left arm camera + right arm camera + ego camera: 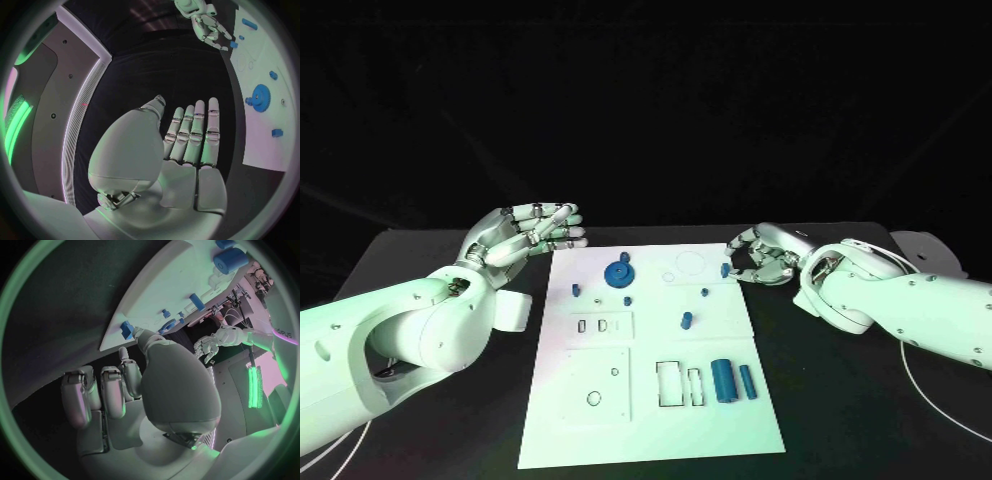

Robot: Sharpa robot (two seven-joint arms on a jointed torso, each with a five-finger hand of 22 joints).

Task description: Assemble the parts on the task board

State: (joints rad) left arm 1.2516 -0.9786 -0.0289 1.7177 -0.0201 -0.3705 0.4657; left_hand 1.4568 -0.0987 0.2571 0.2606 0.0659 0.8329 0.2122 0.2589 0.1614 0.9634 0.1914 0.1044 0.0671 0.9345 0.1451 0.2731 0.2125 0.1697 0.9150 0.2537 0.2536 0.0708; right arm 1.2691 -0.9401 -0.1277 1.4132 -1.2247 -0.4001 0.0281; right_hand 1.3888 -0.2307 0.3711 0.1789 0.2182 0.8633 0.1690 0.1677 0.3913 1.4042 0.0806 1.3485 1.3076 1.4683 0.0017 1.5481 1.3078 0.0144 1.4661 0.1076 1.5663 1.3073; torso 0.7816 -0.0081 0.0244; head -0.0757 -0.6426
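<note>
- The right hand (764,258) sits at the right edge of the task board (646,420), toward its far end, with its fingers curled in. A small blue piece (728,268) lies right at its fingertips. From the right wrist view the thumb appears to touch that piece (127,330), but whether it is truly pinched I cannot tell. A weak hold could let it drop or skid off the board edge.
- The left hand (531,232) hovers off the board's far left corner, fingers straight, close together and holding nothing. If it swings in toward the blue gear (617,273), it could brush the small blue peg (574,291) just left of the gear and knock it loose.
- The two blue cylinders (733,381) lie side by side near the board's right edge at the near end, just right of the rectangular slots (679,385). The right forearm is clear of them, off the board to the right, but a low sweep could roll them off the board.
- Another small blue peg (685,320) stands mid-board. A piece carried across at low height might clip it.
- The board seems to rest loose on the black table (430,250), so a sideways push could shift it.
</note>
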